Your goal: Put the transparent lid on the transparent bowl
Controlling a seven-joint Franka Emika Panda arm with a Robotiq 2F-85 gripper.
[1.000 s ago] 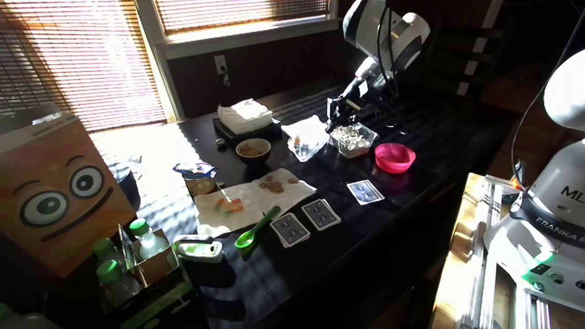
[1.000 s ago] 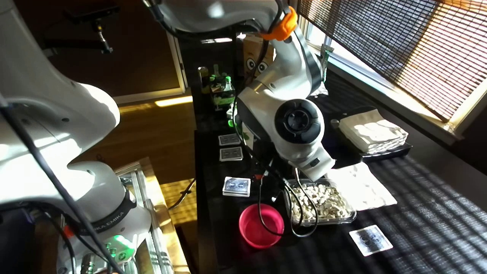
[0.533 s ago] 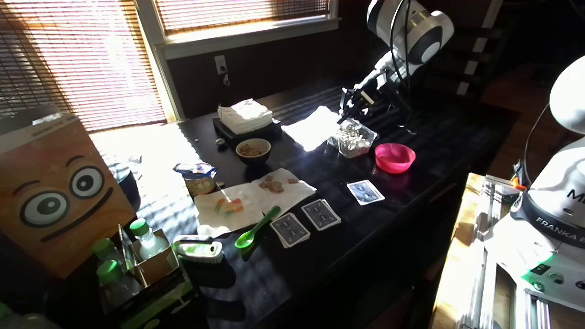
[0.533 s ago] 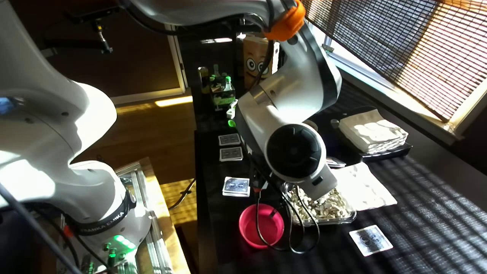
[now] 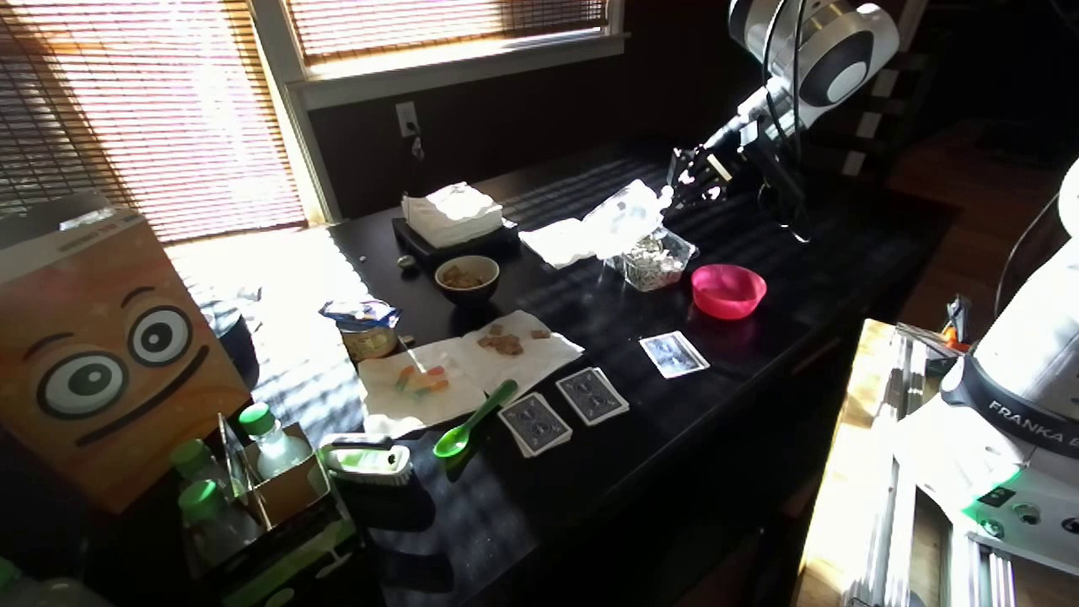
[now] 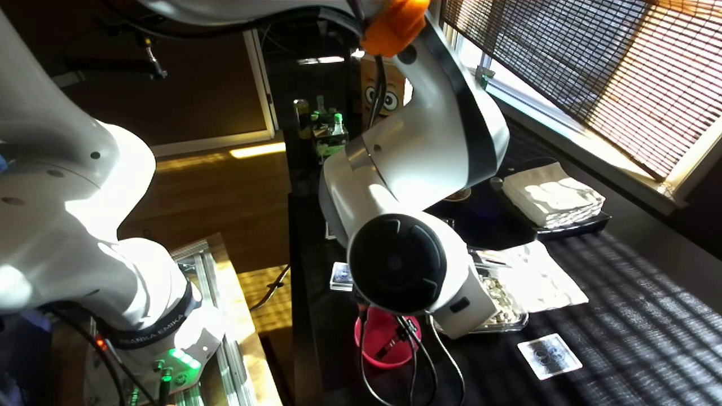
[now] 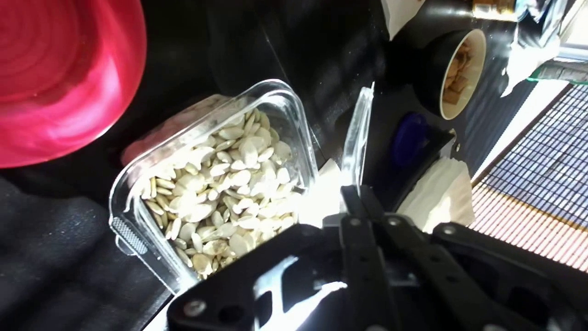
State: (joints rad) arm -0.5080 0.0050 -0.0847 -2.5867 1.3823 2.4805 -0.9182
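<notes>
The transparent bowl [image 7: 288, 116], a clear squarish container full of pale seeds, sits on the dark table. It also shows in both exterior views [image 5: 684, 250] [image 6: 520, 323], partly behind my arm in one. My gripper [image 7: 360, 189] is shut on an edge of the transparent lid [image 7: 357, 138], which looks nearly edge-on in the wrist view. In an exterior view the lid [image 5: 624, 217] glints whitish, tilted, above the white sheet and overlapping the bowl's far side. My gripper [image 5: 677, 196] is at the lid's right end there. My arm hides the fingers in an exterior view.
A pink bowl [image 5: 729, 292] stands beside the clear bowl. A white sheet [image 6: 544, 279] lies on its other side. A napkin stack [image 5: 453, 215], a dark bowl with snacks [image 5: 466, 279] and several playing cards [image 5: 674, 354] lie around. Arm cables hang over the pink bowl.
My gripper has moved right and up with the lid in an exterior view, carrying it from over the white sheet towards the clear bowl. The bowl has not moved.
</notes>
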